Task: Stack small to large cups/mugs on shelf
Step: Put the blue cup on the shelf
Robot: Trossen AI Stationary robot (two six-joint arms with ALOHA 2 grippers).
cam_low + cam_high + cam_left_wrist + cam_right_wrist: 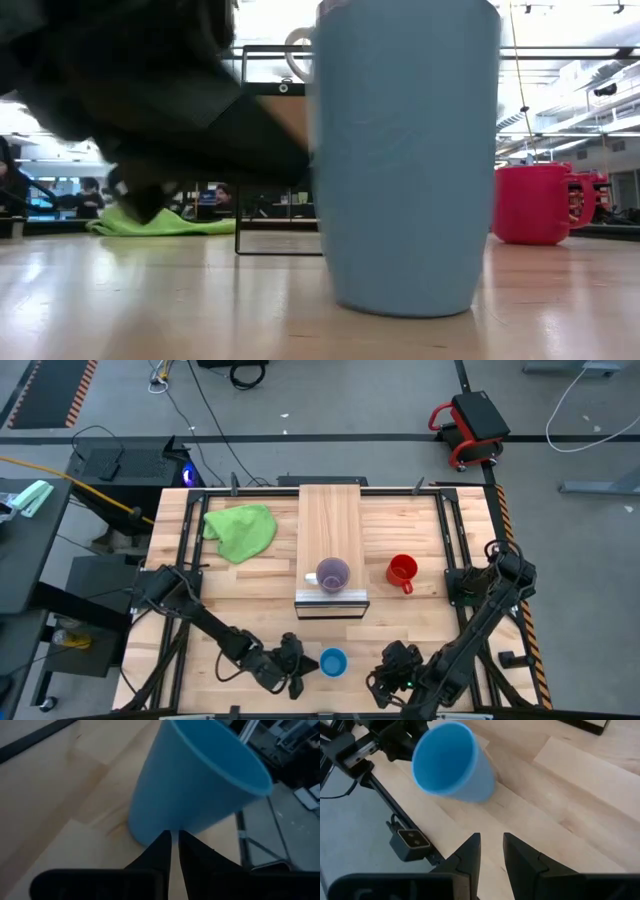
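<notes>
Likely light, stiff, slippery plastic, the blue cup [333, 662] wants a rim grip; left fingers [162, 850] nearly clenched beside it, right fingers [470, 852] slightly parted.

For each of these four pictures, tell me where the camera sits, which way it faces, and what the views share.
High view: above the table, looking straight down; both arms, purple cup on the shelf.
Low view: table height, looking across; blue cup close, red mug behind, a dark arm part.
Left wrist view: left gripper nearly shut, facing the blue cup.
Right wrist view: right gripper slightly apart, blue cup ahead.
All four share the blue cup.
</notes>
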